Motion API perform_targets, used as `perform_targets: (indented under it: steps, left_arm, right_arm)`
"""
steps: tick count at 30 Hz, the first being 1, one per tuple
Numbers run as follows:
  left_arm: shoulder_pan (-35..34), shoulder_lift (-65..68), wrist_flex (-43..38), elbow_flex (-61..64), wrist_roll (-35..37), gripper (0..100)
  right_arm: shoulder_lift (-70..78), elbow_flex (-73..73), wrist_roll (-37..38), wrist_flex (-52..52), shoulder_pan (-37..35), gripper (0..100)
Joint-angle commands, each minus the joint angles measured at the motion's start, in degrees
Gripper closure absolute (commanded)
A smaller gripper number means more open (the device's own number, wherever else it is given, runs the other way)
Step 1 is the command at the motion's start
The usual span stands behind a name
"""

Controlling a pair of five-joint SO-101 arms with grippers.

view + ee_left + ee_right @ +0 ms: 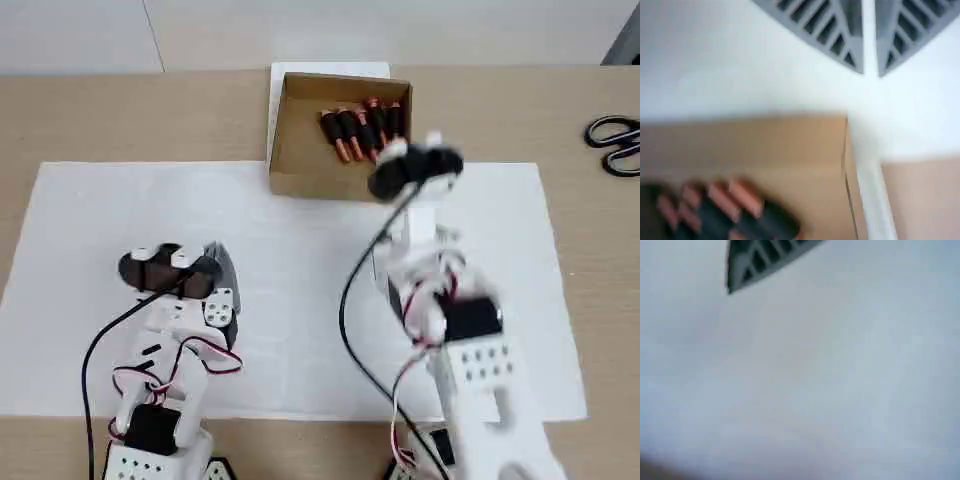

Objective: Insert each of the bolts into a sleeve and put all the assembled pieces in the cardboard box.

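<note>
1. Brown cardboard box (pixel 295 140) at far edge of white paper sheet (pixel 120 220), holding black-sleeved copper bolts (pixel 362 128) side by side, long axes roughly toward the arms.
2. Left arm's grey fingers (pixel 830 30) pressed together, empty, well apart from box; right arm (pixel 450 320) nearer.

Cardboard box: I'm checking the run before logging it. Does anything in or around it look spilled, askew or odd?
Nothing stands out. The assembled pieces lie side by side inside the cardboard box, all within its walls. The box sits open side up at the far edge of the white sheet, with no visible damage.
</note>
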Motion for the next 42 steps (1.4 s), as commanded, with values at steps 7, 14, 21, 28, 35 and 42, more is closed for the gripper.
perform_targets:
  steps: [7, 14, 21, 28, 35, 42]
  left_arm:
    - [-0.18, -0.70, 19.87, -6.64, 0.09, 99]
    - [-0.18, -0.70, 27.87, -6.46, 0.09, 99]
    - [-0.09, -0.70, 28.04, -4.00, -0.18, 99]
    - [-0.09, -0.70, 28.04, -4.18, -0.09, 99]
    - [-0.09, -0.70, 28.04, -4.18, -0.09, 99]
    - [-0.09, -0.70, 28.04, -4.18, -0.09, 99]
  right_arm:
    - [-26.42, 30.07, 0.44, -1.10, 0.84, 77.9]
    - [-50.33, 40.35, 0.44, 5.23, 0.75, 77.9]
    - [-52.70, 39.12, 0.44, 12.35, 0.75, 77.9]
    - [-53.93, 39.30, 0.44, 13.14, 0.75, 77.9]
    - [-53.93, 39.30, 0.44, 13.05, 0.75, 77.9]
    - [-53.93, 39.30, 0.44, 13.05, 0.75, 77.9]
